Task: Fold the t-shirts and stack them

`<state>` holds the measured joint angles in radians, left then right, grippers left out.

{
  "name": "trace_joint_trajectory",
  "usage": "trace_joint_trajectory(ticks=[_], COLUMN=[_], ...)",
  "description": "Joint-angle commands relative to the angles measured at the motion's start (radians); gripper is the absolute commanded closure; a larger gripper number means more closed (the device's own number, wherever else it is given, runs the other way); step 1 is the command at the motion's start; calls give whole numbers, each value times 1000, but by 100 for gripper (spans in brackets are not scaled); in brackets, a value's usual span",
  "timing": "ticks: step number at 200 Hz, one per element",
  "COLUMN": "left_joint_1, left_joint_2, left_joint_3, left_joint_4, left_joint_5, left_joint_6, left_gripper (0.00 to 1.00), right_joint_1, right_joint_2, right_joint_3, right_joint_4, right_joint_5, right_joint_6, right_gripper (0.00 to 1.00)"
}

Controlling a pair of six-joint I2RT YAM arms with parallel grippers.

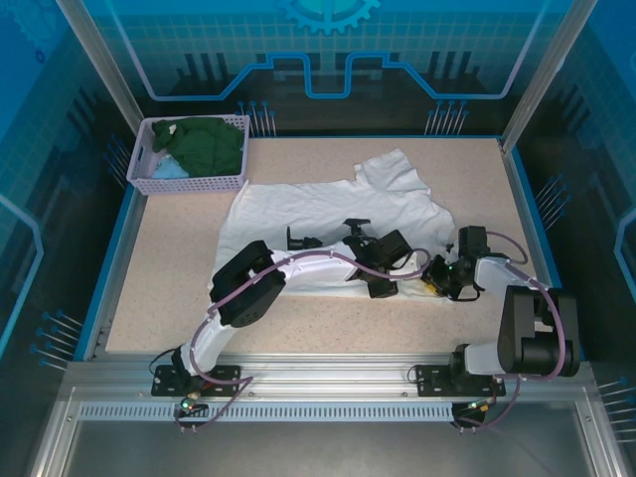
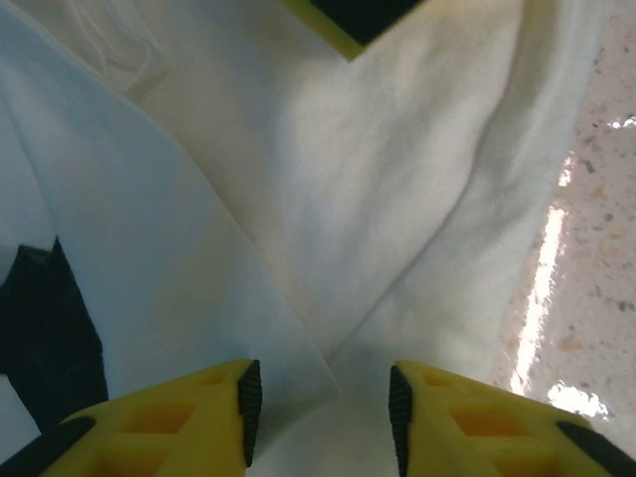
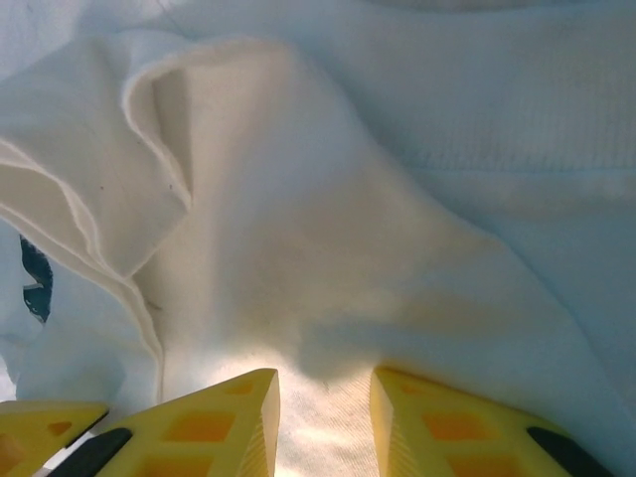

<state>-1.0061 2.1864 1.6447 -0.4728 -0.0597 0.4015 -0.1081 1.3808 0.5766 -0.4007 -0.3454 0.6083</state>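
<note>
R gripper point(image 3: 325, 397) is part open over white t-shirt point(image 1: 328, 204); L gripper point(image 2: 323, 407) straddles a fold, grip unclear; black print point(image 1: 301, 239) partly hidden.

The white t-shirt point(image 1: 328, 204) is soft matt cloth; the speckled tabletop point(image 1: 169, 268) glints slightly.
</note>
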Motion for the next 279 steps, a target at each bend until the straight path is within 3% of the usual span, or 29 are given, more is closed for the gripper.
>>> trace_joint_trajectory(ticks=[1,20,64,118,180,228,279], left_joint_1=[-5,-4,1,32,96,182,271], left_joint_2=[26,21,12,-15,-70,-93,-55], left_joint_3=[32,25,13,-20,-67,-71,0], left_joint_4=[-26,-11,11,57,120,167,151], left_joint_5=[-23,-32,-63,-57,53,196,197], left_joint_6=[15,7,0,-28,-115,-252,-398], left_gripper=[73,85,100,100,100,100,100], right_joint_1=[-14,-14,-15,-22,-41,-47,-46], right_joint_2=[16,17,25,31,41,53,64], right_joint_3=[-12,-12,-9,-9,-8,-5,-1], right_joint_4=[3,3,-1,-4,-21,-23,-24], right_joint_5=[-18,-17,-17,-16,-1,-1,-1], right_joint_6=[-13,-14,-13,-13,-8,-7,-7], right_gripper=[69,70,71,74,75,75,75])
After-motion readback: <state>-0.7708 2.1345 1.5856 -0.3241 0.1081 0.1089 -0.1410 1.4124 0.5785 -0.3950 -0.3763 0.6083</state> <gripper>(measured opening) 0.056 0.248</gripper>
